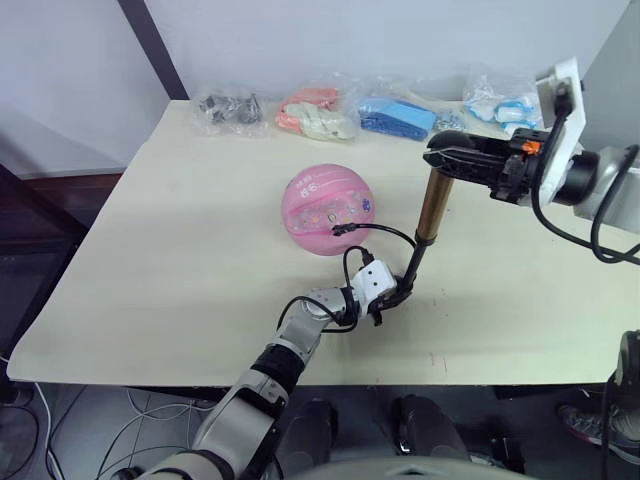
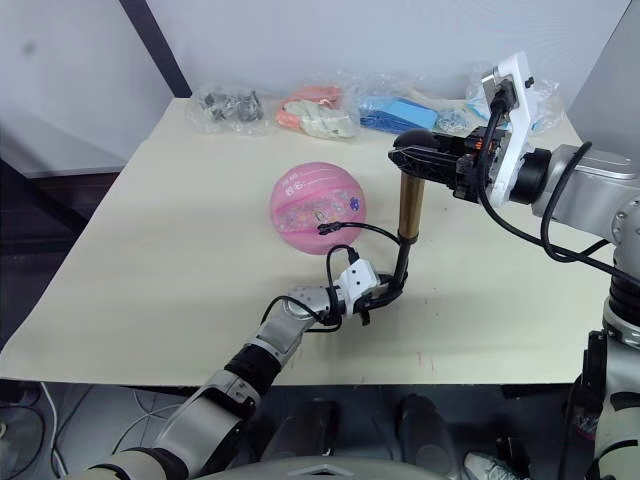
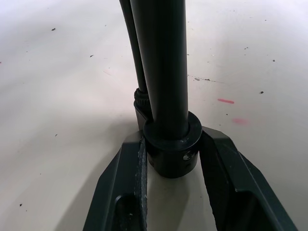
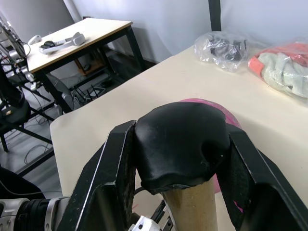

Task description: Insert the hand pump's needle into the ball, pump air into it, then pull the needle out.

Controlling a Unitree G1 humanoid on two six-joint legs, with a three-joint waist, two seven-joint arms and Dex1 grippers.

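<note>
Hand pump (image 1: 433, 205) stands nearly upright between my two grippers: my left gripper (image 1: 392, 293) is clamped on its black base at the table (image 1: 150, 260), my right gripper (image 1: 452, 152) is closed around its black T-handle (image 4: 177, 144) directly above. Its long axis runs vertically, so I judge the pumping stroke goes straight down, with the needle (image 1: 340, 229) at the pink ball (image 1: 328, 208) just left of the barrel

No word, brand, number or sign can be read with certainty anywhere. The round pink rubber ball (image 1: 332, 209) carries a light printed band near its top with small marks that look like lettering or digits, but they are too small to make out; the little colourful pictures printed lower on it show no legible writing either. The clear plastic bags (image 1: 322, 112) along the far edge of the cream tabletop (image 1: 170, 260) show no readable labels.
</note>
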